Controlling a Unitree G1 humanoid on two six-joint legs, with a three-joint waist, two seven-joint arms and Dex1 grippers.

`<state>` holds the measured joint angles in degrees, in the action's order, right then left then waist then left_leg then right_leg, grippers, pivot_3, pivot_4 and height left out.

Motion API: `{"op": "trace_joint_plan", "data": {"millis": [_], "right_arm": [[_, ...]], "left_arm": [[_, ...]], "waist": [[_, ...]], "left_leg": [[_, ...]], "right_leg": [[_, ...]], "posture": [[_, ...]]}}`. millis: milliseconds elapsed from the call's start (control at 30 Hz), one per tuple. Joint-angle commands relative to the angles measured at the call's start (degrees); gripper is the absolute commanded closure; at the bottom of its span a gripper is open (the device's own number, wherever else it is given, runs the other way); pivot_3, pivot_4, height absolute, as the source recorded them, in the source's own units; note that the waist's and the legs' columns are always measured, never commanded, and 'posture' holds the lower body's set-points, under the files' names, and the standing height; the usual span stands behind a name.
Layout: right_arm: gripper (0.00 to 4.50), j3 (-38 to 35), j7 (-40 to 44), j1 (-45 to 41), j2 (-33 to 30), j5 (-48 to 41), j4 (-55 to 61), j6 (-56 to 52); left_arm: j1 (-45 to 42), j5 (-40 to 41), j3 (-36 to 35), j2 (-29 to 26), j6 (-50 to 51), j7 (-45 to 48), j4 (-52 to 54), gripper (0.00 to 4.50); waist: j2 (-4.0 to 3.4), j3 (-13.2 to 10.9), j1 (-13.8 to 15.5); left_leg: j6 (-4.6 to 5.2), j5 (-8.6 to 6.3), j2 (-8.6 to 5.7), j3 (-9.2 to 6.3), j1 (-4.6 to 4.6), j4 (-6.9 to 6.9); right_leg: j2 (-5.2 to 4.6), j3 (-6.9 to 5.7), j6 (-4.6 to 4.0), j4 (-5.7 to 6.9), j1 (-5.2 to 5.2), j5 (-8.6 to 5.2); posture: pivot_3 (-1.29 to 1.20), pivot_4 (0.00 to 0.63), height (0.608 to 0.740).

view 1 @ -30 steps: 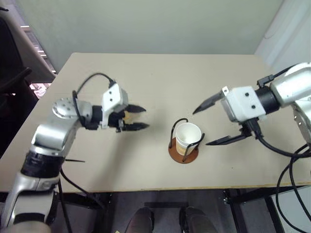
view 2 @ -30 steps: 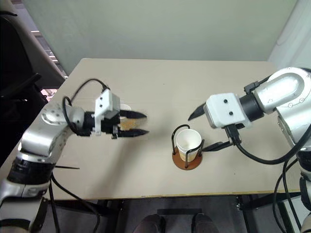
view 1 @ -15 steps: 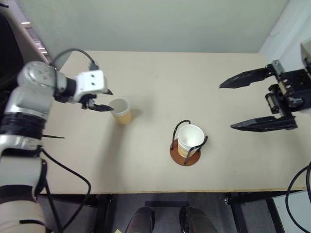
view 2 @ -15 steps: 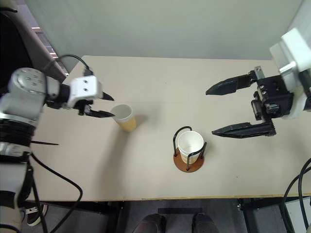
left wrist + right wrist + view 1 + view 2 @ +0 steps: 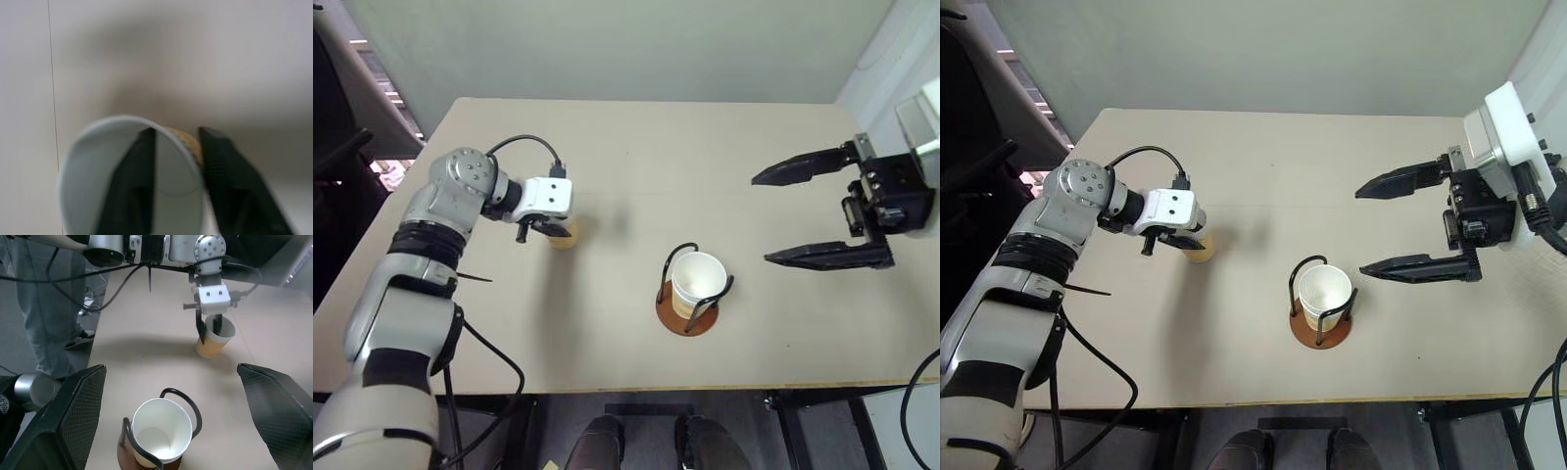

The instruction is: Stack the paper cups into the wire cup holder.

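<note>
Beige table (image 5: 636, 157). Wire cup holder (image 5: 686, 311) near front-centre, one paper cup (image 5: 697, 277) already seated upright inside. Right gripper (image 5: 822, 211) wide open, empty, hovering beside holder on right. Left gripper (image 5: 176, 161) pinched on rim wall of loose paper cup (image 5: 215, 337): one finger inside, one outside. Loose cup well left of holder, axis roughly upright. Next, judged: lift, carry rightward over holder, lower mouth-up into seated cup.

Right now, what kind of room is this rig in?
Probably a lab or test space: a plain beige table on a black metal frame against a bare pale wall, with loose cables and a person's grey trouser legs beside it.
</note>
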<state>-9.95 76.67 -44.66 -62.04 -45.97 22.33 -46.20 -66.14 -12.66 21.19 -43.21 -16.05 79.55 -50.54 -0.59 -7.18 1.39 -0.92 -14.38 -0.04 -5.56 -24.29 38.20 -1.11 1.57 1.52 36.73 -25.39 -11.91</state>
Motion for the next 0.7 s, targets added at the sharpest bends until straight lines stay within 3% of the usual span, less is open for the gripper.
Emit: {"op": "trace_joint_plan", "data": {"millis": [33, 167, 300, 533, 633, 700], "right_arm": [[0.02, -1.6, -0.6, -0.1, -1.3, -0.5, 0.8, 1.3], [0.02, -1.3, -0.7, -0.1, -1.4, -0.5, 0.4, 1.9], [0.02, -1.8, -0.4, 0.3, -2.3, -0.1, 0.0, 2.6], [0.02, -6.8, -1.2, 5.3, -5.7, -1.9, 3.1, 1.6], [0.02, -9.4, -2.9, 7.8, -6.8, -2.7, 4.9, 0.8], [0.02, -11.7, -4.7, 10.1, -8.1, -2.3, 6.3, -0.2]], "left_arm": [[-1.5, 0.4, -1.6, -0.9, -0.9, 0.7, 0.7, 4.47], [-3.2, 2.9, -3.0, -1.0, -0.9, 4.6, 3.0, 4.47], [-7.4, 13.9, -3.7, 0.2, 1.9, 12.7, 10.8, 4.47], [-17.9, 42.6, 14.3, 1.3, 5.2, 13.0, 24.0, 4.47], [-21.8, 51.9, 21.1, 1.9, 5.9, 13.0, 25.4, 4.47], [-23.3, 54.1, 26.0, 3.5, 4.1, 13.0, 24.4, 4.47]], "waist": [[0.00, 0.0, 0.0], [0.01, 0.0, 0.0], [0.03, 0.0, 0.5], [-0.01, 0.0, 0.9], [-0.01, 0.0, 0.9], [-0.01, 0.0, 0.9]], "left_leg": [[0.00, 0.00, 0.00, 0.00, 0.00, 0.03], [0.01, 0.00, 0.00, 0.00, 0.00, 0.12], [0.04, -0.01, -0.01, -0.02, -0.07, 0.22], [0.35, -0.21, -0.09, 0.09, -0.25, 0.45], [0.35, -0.23, -0.09, 0.17, -0.26, 0.50], [0.36, -0.25, -0.06, 0.22, -0.24, 0.52]], "right_leg": [[0.00, 0.00, 0.00, 0.02, 0.00, 0.00], [0.00, 0.00, 0.03, 0.10, 0.01, 0.02], [0.01, -0.01, 0.06, 0.10, 0.00, 0.04], [-0.09, 0.04, 0.30, 0.06, 0.09, 0.12], [-0.12, 0.06, 0.37, 0.04, 0.09, 0.15], [-0.14, 0.09, 0.40, 0.02, 0.09, 0.13]], "posture": [[0.00, 0.150, 0.740], [0.00, 0.150, 0.740], [0.00, 0.150, 0.740], [0.00, 0.150, 0.740], [0.00, 0.150, 0.740], [0.00, 0.150, 0.740]]}}
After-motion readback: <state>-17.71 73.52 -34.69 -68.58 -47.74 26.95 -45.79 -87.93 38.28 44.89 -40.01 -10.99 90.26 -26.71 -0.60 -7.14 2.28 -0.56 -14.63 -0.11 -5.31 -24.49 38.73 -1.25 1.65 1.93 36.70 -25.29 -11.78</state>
